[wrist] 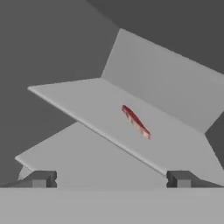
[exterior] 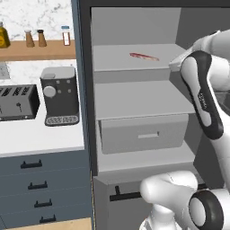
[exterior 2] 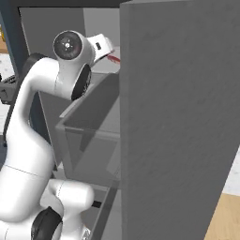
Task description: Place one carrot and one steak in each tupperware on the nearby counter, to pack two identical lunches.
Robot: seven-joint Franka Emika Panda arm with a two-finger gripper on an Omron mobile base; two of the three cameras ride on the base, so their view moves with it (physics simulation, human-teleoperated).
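No brand name, label or writing could be read anywhere in the scene.

Nearest in the hand view, the gripper stood with its two dark, blocky fingertips spread wide apart and nothing between them, short of the shelves.

Low in the open grey cabinet sat a boxy matte-grey drawer with a shallow rectangular recessed pull. Above it was a plain flat lower shelf, and above that the upper shelf, both smooth and grey.

On the upper shelf lay one steak, a thin, flat, elongated strip, dark red with paler pink streaks, resting flat near the middle of the shelf and apart from its edges. In the hand view the steak lay diagonally on that shelf, well beyond the fingertips.

To the left, the white counter topped blue-grey drawers with black bar handles. On it stood a dark slotted toaster and a grey, boxy coffee machine with a round dial. Farther back, a wooden ledge carried small bottles and shakers against a marbled wall.
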